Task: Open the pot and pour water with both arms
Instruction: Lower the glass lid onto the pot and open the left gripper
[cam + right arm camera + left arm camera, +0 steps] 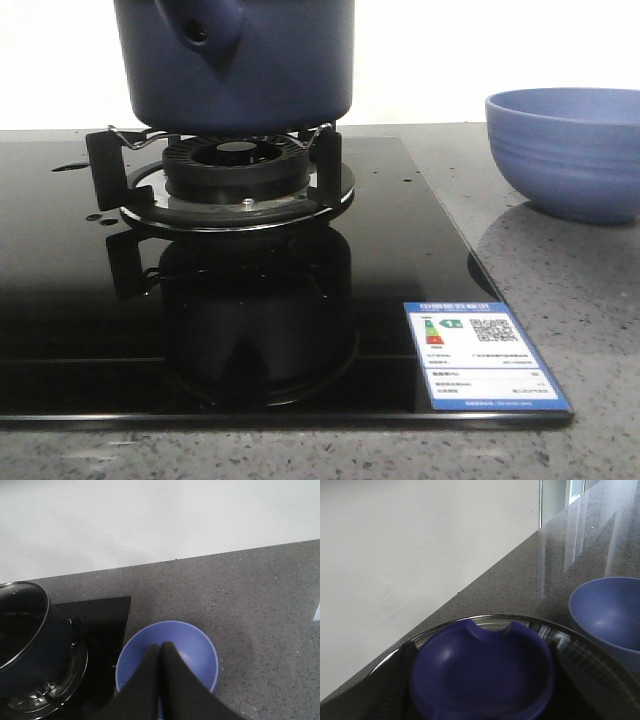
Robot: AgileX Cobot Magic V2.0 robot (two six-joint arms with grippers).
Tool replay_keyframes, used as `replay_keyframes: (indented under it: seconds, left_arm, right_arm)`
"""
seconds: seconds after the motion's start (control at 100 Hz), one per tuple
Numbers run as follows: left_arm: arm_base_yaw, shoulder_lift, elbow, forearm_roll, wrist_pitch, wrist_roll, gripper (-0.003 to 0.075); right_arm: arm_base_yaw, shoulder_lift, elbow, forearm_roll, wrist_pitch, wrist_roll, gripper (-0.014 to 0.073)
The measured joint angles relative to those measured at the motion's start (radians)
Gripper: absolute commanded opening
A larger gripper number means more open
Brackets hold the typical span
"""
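An energy-rating label (pixel 487 355) with a QR code sits at the near right corner of a glossy black glass cooktop (pixel 60 300), which lies on a speckled grey stone desk (pixel 560 290). Behind it, a black burner (pixel 238 165) ringed by a chrome plate carries the pot (pixel 240 60), a dark navy vessel with smooth walls resting on the metal pan supports; its stubby handle (pixel 205 25), pierced by a round hole, points toward the camera. The pot's reflection shows in the glass below. To the right, off the cooktop and on the desk, stands a lighter blue ribbed bowl (pixel 568 150), well apart from the pot.

From the right wrist, the right fingers (pixel 161 652) are pressed together with nothing between them, hanging above the bowl (pixel 195 645); the pot (pixel 35 650) appears beside it, its rim bright and its interior dark. A white wall (pixel 150 520) rises beyond the desk.

From the left wrist, a dark blue knob (pixel 482 672) on a glass lid (pixel 590 655) fills the close foreground, with the bowl (pixel 610 615) near it. The left fingers appear on either side of the knob, closed around it.
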Motion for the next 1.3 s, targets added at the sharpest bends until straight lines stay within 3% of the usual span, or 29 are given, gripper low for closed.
replay_keyframes:
  seconds: [0.23,0.45,0.7,0.79,1.0,1.24,1.3]
  left_arm:
    - [0.000,0.000,0.000,0.012,-0.010,-0.011,0.0286]
    - [0.000,0.000,-0.001,-0.003,-0.018,-0.011,0.0554]
    - [0.002,-0.062,-0.001,-0.069,-0.034,-0.013,0.0552]
    - [0.011,-0.115,-0.001,-0.073,-0.034,-0.033,0.0505]
    - [0.043,-0.296,0.030,-0.071,-0.140,-0.167,0.0284]
    - [0.055,-0.668,0.279,-0.077,-0.277,-0.196,-0.0011]
    - [0.055,-0.769,0.350,-0.077,-0.296,-0.196,-0.0020]
  right_arm:
    - [0.000,0.000,0.000,0.004,0.004,-0.001,-0.0065]
    - [0.000,0.000,0.000,0.011,0.004,-0.001,-0.0064]
    - [0.000,0.000,0.004,0.014,-0.038,-0.060,-0.0064]
    - [0.000,-0.014,0.030,0.014,-0.077,-0.073,-0.0064]
    - [0.002,-0.115,0.203,0.014,-0.187,-0.112,-0.0064]
    - [0.083,-0.332,0.517,0.014,-0.413,-0.231,-0.0065]
    - [0.104,-0.385,0.578,0.015,-0.450,-0.245,-0.0065]
